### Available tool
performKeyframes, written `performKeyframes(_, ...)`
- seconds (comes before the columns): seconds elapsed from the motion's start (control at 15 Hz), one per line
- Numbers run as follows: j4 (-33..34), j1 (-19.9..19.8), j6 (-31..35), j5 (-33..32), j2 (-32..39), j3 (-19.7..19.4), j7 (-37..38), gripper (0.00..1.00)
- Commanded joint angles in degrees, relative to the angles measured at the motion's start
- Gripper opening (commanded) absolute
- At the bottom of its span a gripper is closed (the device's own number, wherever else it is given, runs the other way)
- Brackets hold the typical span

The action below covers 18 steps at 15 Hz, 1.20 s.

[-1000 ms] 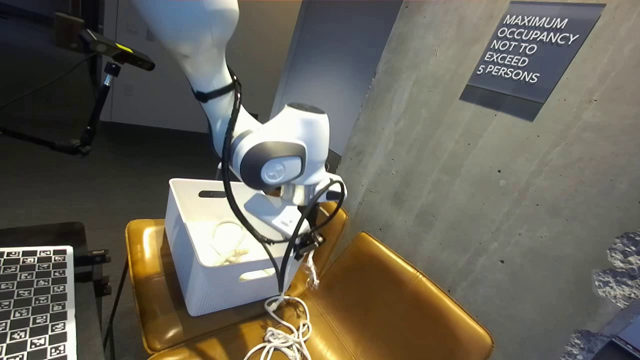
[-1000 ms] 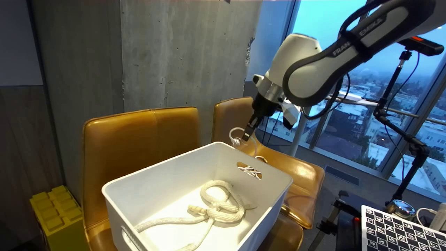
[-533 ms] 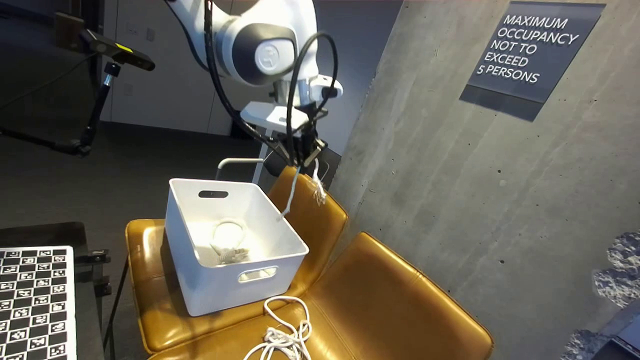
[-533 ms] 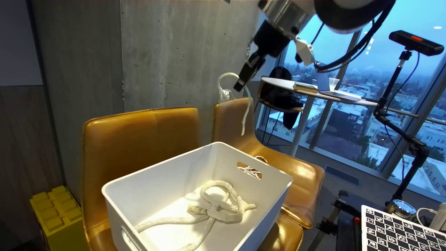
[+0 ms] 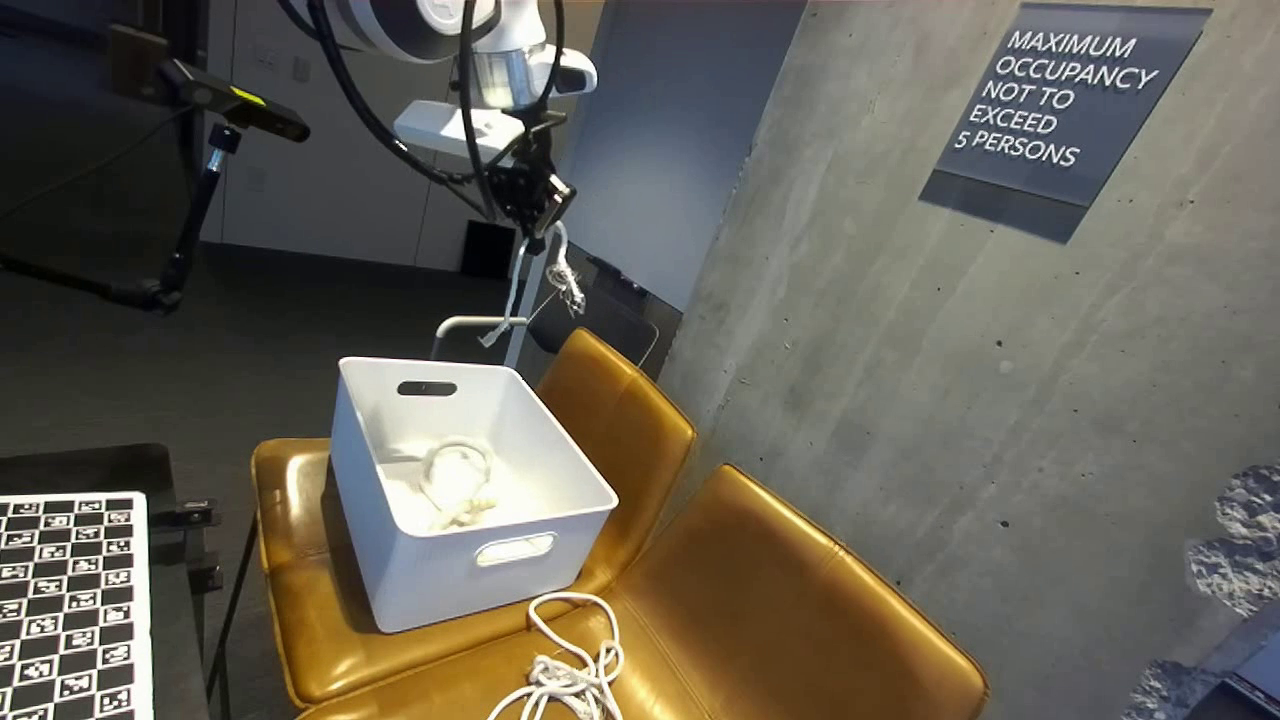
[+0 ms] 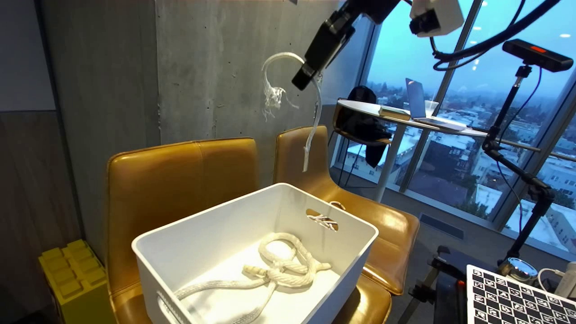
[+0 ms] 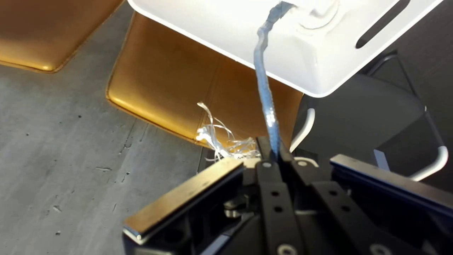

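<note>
Chair (image 6: pixel 184 193); bin (image 6: pixel 225 220) holding rope (image 6: pixel 292 282), apparently knotted.

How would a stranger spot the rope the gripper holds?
Find the white bin on a brown chair, then the gripper higher up. The pale rope pinched there hangs in midair with a frayed end, unlike the looped rope in the bin.

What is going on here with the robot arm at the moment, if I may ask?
The robot's gripper is shut on a length of pale rope, holding it up in the air with both ends dangling, one of them frayed. The rope hangs clear of the white box, which stands on a golden-brown chair. Inside the box lies another, knotted rope, and a tangle of white cord lies on the neighbouring chair.
</note>
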Motion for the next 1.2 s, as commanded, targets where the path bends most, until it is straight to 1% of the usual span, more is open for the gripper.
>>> performKeyframes(0.0,-3.82,-0.03,2.25,0.65,1.1,0.02,1.12,0.29)
performKeyframes(0.07,-4.57,-0.15,2.51,0.53,1.6,-0.07,0.73,0.3)
performKeyframes(0.2,-5.52,-0.47,2.63,0.79,2.42,-0.26,0.03,0.43)
performKeyframes(0.47,-6.9,-1.9,3.71,1.46,3.24,-1.26,-1.88,0.73)
performKeyframes(0.53,-7.26,-2.63,4.18,1.26,3.63,-1.84,-2.5,0.79)
performKeyframes(0.6,-7.5,-3.49,4.71,0.96,4.14,-2.53,-3.24,0.88)
performKeyframes(0.73,-7.77,-5.7,6.08,0.83,5.67,-4.35,-5.61,1.0)
performKeyframes(0.93,-8.11,-9.25,8.11,1.65,8.3,-6.56,-9.69,1.0)
performKeyframes(1.13,-8.75,-13.0,10.33,3.54,12.28,-7.36,-13.66,1.0)
